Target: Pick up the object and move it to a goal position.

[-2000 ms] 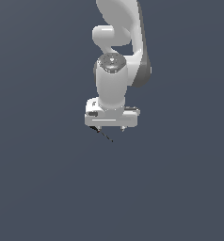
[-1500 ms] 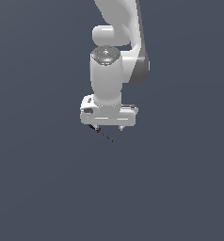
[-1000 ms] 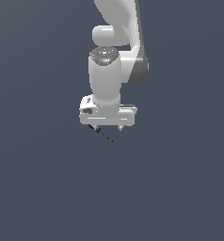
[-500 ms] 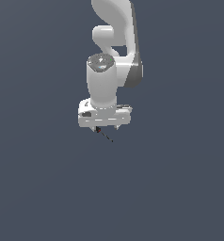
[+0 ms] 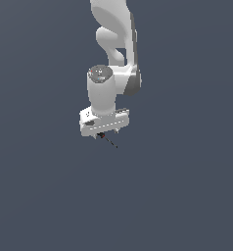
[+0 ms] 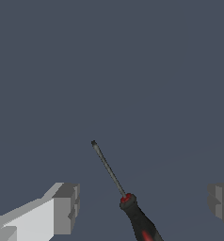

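End effector (image 6: 142, 202) fingers (image 6: 66, 207) spread apart. Screwdriver (image 6: 132, 207) between them, touching neither; shaft tip at 11 o'clock, handle cut off at frame edge.

arm (image 5: 111, 93): white, grey joint band, grey cap with a red spot | tool (image 5: 104, 133): white body, grey fingers (image 6: 66, 207) | object (image 6: 132, 211) between the fingers: thin grey shaft, black handle, red collar and red patch | background: plain dark slate blue
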You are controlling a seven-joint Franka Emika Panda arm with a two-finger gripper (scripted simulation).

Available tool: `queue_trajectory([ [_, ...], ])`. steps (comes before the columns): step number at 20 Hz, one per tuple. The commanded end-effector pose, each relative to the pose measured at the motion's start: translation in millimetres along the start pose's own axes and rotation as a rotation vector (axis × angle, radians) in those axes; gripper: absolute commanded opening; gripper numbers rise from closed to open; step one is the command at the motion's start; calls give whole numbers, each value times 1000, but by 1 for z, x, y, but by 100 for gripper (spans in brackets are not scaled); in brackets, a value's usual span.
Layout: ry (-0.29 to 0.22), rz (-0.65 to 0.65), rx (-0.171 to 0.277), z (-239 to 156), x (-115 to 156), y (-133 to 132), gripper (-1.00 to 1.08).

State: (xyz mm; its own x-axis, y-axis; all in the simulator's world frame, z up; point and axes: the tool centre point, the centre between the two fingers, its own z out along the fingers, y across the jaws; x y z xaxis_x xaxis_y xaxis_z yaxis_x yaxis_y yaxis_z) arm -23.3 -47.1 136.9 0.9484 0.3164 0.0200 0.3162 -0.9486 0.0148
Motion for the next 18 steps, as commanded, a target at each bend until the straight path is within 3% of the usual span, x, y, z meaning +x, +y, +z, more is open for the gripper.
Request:
queue_trajectory([
  [1, -3, -63, 0, 9, -8, 2, 100],
  [18, -15, -456, 14, 59, -63, 5, 100],
])
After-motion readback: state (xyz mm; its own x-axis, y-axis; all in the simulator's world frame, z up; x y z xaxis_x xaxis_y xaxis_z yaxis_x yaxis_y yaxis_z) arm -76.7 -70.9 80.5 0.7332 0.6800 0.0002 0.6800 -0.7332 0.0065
